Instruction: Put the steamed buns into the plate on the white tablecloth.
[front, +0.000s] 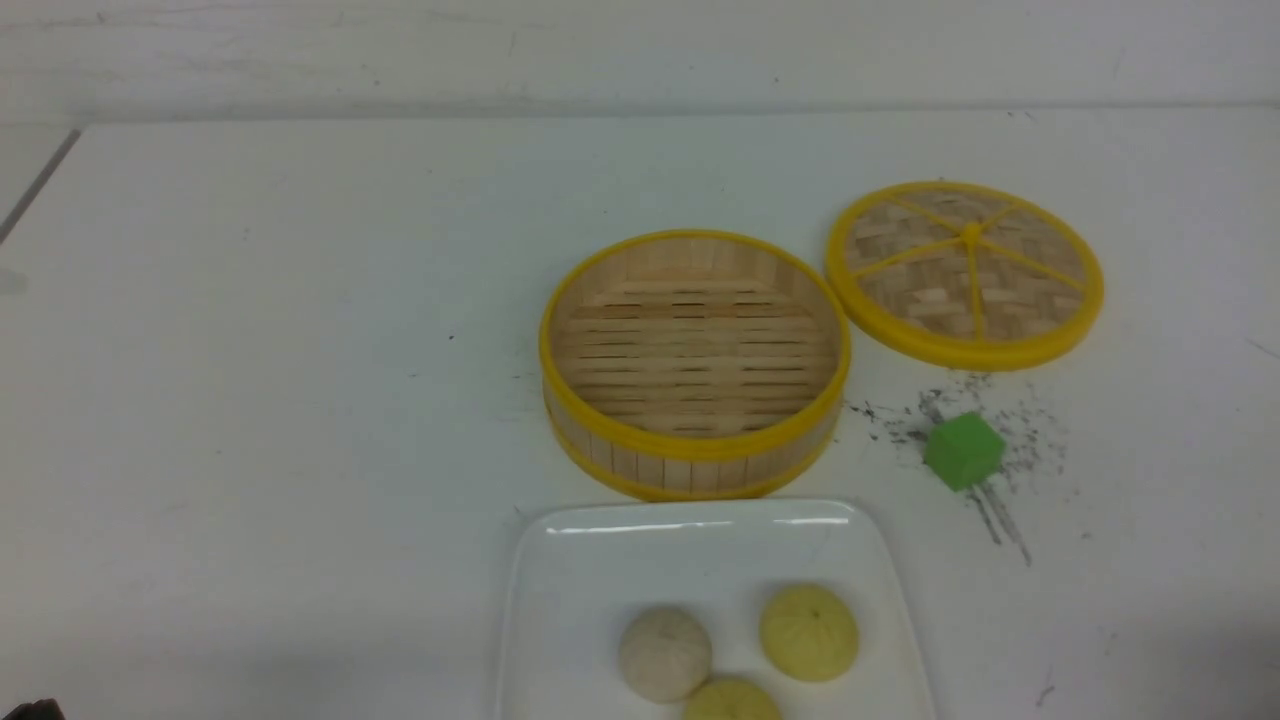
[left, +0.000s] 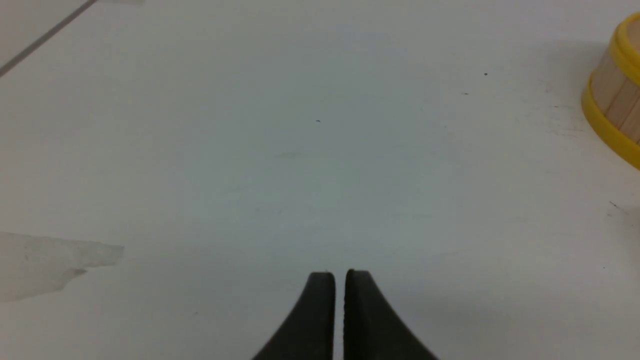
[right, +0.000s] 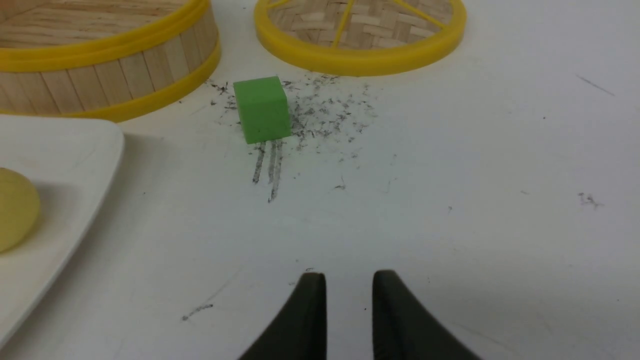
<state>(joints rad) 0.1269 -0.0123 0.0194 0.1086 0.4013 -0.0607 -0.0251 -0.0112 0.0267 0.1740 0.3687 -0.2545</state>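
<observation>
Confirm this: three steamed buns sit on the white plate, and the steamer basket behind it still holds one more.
Not quite. The front view shows the steamer basket empty, only bare slats. The three steamed buns do sit on the white plate.

Bright even light, soft shadows, slight blur

Front view high over steamer (front: 694, 365), right wrist view low, near, sharing green cube (right: 262, 109)

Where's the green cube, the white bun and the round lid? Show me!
green cube (front: 963, 450), front view, on its front face.
white bun (front: 664, 652), front view, on the middle of its dome.
round lid (front: 965, 272), front view, on its woven middle.
</observation>
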